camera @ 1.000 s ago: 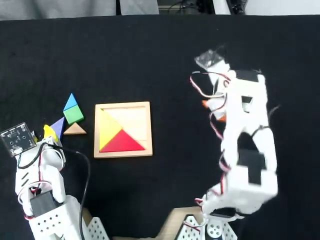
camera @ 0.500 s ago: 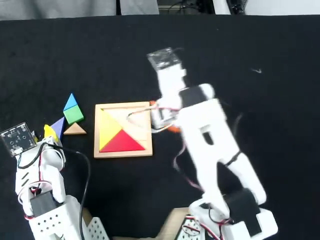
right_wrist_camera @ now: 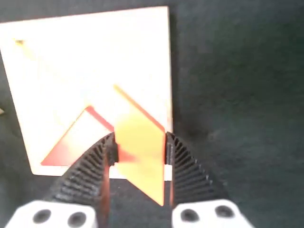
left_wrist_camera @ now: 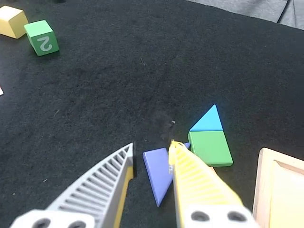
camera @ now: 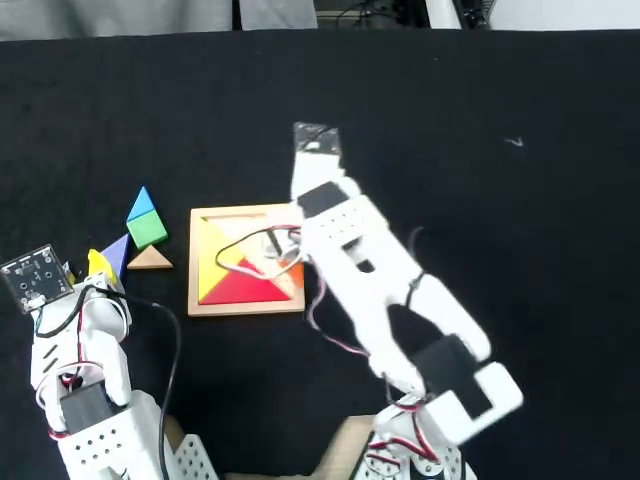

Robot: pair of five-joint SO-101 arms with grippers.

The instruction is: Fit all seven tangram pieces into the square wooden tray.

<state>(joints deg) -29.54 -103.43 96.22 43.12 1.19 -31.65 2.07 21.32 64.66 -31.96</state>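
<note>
Right wrist view: your right hand [right_wrist_camera: 139, 137] clamps the orange piece [right_wrist_camera: 141, 161] above the tray [right_wrist_camera: 95, 61].
Your left hand [left_wrist_camera: 151, 146] stands open near the purple triangle [left_wrist_camera: 157, 175].

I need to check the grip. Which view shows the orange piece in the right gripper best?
The right wrist view: the orange piece sits clamped between the fingers of the right gripper, over the tray. In the high view the right arm covers that spot. The left wrist view faces the purple piece instead.
</note>
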